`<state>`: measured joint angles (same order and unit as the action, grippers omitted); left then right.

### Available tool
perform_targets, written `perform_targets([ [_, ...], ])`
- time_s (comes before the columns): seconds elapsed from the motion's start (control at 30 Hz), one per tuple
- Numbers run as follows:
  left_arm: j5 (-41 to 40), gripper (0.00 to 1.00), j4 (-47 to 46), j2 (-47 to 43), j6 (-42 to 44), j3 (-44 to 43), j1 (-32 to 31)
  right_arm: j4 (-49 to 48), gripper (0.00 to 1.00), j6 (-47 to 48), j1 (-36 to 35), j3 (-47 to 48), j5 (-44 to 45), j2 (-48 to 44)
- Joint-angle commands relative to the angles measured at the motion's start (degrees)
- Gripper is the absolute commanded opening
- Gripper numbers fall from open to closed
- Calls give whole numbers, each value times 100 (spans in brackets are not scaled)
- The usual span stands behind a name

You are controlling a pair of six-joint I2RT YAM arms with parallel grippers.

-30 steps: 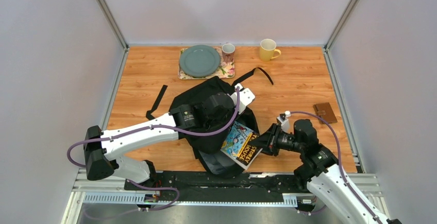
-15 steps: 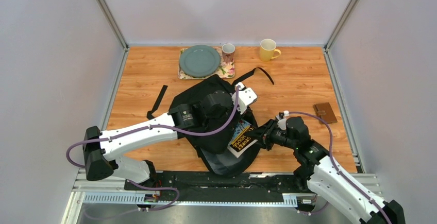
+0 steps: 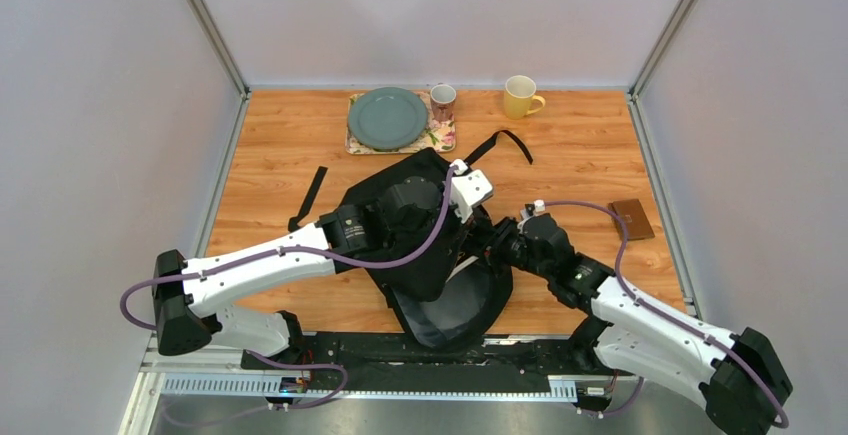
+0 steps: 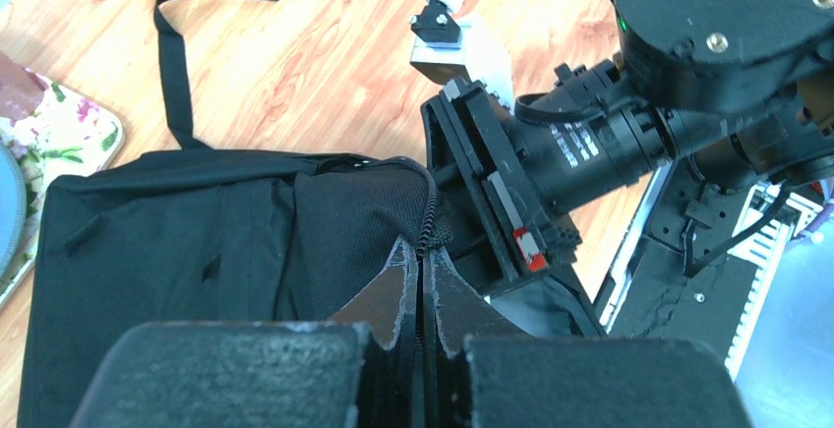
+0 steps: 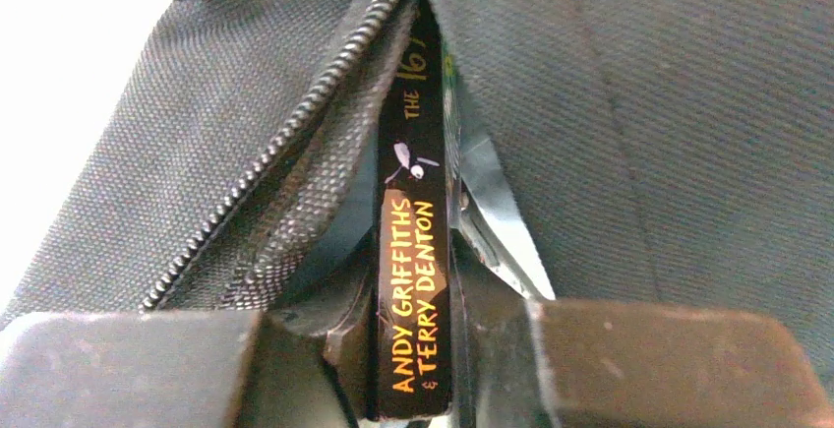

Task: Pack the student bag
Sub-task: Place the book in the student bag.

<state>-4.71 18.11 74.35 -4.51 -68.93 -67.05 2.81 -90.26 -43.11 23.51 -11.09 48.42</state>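
The student bag [image 3: 400, 180] is a black fabric backpack lying mid-table with a strap trailing toward the back. My left gripper [image 4: 421, 263] is shut on the zipper edge of the bag's opening and holds it up. My right gripper [image 5: 418, 280] is shut on a book [image 5: 413, 280], black spine up with orange lettering. The book reaches into the opening between the zipper edge [image 5: 295, 133] and the bag's fabric. From above, the right gripper [image 3: 492, 245] sits at the mouth of the bag and the book is mostly inside, with a pale edge still showing.
At the back stand a grey-green plate [image 3: 388, 118] on a floral tray [image 3: 440, 138], a small patterned cup [image 3: 442, 101] and a yellow mug [image 3: 521, 96]. A brown wallet [image 3: 631, 219] lies at the right. A loose strap [image 3: 308, 196] trails left of the bag.
My right arm has pushed the book leftward into the bag's opening; the cover showed from above before and is now hidden. The left gripper has kept its hold on the zipper edge.
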Motion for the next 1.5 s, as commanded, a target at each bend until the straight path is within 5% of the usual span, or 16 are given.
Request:
perform_targets([
  [0.0,-275,0,-607,-315,-172,2,-19,-448,0,482,-390,628,1431,132],
  [0.43,-970,0,-660,-465,-489,485,-28,-1485,7,1010,-909,470,2567,1642],
  [0.63,-1198,0,-677,-482,-559,670,-19,-1102,27,1247,-883,698,2314,2215],
  [0.7,-1225,0,-651,-491,-559,722,-10,-950,41,1405,-883,655,2165,2154],
  [0.9,-1296,0,-694,-518,-612,898,-10,-360,51,1520,-874,269,1988,1399],
  [1.27,-1102,0,-800,-377,-735,951,25,-957,8,1458,-839,-57,2085,1318],
  [1.47,-1067,0,-783,-377,-761,969,16,-1923,0,941,-839,31,2120,2091],
])
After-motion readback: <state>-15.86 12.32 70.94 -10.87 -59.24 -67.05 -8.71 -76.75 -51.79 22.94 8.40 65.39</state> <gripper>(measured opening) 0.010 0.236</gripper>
